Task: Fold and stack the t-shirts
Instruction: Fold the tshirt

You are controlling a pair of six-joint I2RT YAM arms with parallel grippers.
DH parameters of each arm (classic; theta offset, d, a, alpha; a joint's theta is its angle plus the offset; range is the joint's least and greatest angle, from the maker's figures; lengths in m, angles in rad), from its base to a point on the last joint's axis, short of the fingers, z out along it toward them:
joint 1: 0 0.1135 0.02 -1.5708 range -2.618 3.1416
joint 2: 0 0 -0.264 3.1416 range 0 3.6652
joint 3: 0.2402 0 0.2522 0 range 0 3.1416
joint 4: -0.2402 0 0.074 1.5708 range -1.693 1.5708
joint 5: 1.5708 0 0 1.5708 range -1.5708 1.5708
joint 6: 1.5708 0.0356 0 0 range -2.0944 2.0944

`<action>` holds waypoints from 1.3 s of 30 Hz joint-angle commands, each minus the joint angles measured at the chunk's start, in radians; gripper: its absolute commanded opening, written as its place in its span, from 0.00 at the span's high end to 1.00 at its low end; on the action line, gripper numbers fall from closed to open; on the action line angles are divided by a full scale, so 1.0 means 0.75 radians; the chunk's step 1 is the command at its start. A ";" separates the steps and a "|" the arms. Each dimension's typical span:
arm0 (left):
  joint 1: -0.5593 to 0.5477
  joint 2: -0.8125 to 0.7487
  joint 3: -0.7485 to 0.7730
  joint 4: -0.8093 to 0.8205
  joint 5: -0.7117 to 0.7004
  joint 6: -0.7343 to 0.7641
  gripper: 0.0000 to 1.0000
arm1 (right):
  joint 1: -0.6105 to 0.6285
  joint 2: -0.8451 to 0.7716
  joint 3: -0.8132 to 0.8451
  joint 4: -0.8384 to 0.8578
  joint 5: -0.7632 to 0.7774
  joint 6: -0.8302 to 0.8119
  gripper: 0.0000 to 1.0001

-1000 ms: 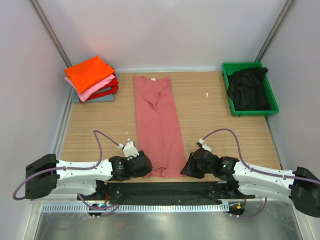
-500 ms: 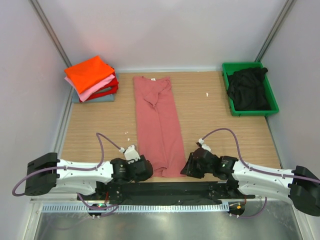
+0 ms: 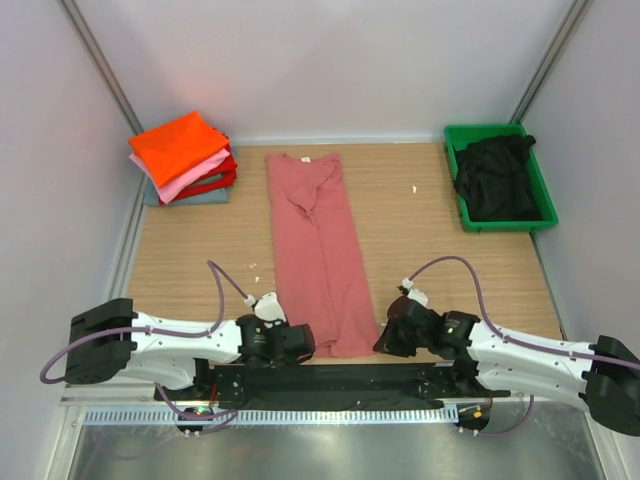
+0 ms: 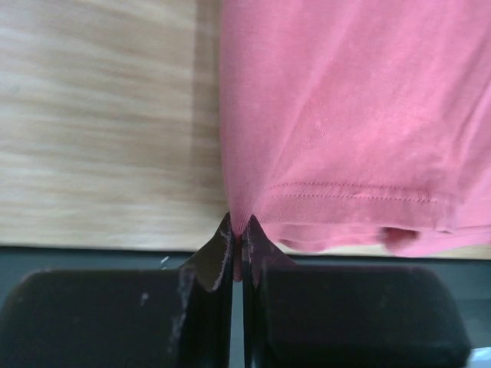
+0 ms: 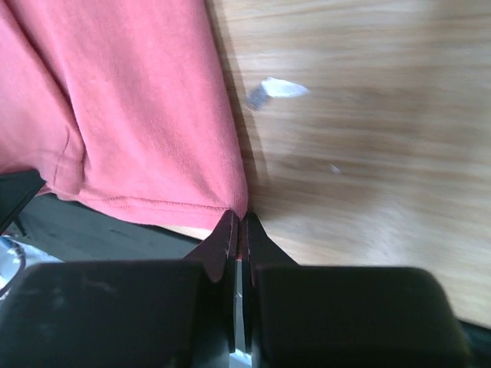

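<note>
Pinching tight, the left gripper point(image 4: 239, 224) has its two fingers pressed together on the near left corner of the salmon-red t-shirt point(image 4: 345, 115). A bit of the cloth is caught between the tips. The right gripper point(image 5: 238, 218) does the same at the near right corner, with its fingers squeezed on the hem. Both corners sit at the near edge of the wooden table point(image 3: 200, 250). The shirt lies flat as a long, thin strip, with its neck end farthest from the grippers. In the far left corner sits a pile of folded t-shirts point(image 3: 182, 158), orange on top. At the far right, a black t-shirt point(image 3: 495, 178) lies bunched up in a green bin point(image 3: 505, 226).
</note>
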 commanded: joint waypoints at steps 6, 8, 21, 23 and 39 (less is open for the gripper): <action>-0.054 -0.147 0.113 -0.531 0.026 0.143 1.00 | 0.007 -0.110 0.322 -0.390 0.181 -0.098 0.99; -0.038 -0.198 0.179 -0.572 0.000 0.166 1.00 | 0.007 -0.028 0.432 -0.413 0.220 -0.139 0.98; 0.557 -0.246 0.465 -0.591 0.055 0.779 0.99 | -0.140 0.434 0.891 -0.397 0.278 -0.470 0.99; 0.633 -0.219 0.524 -0.558 0.097 0.898 0.99 | -0.211 0.467 0.956 -0.399 0.247 -0.512 0.99; 1.073 0.276 0.956 -0.417 0.290 1.283 1.00 | -0.471 0.855 1.337 -0.358 0.116 -0.796 0.99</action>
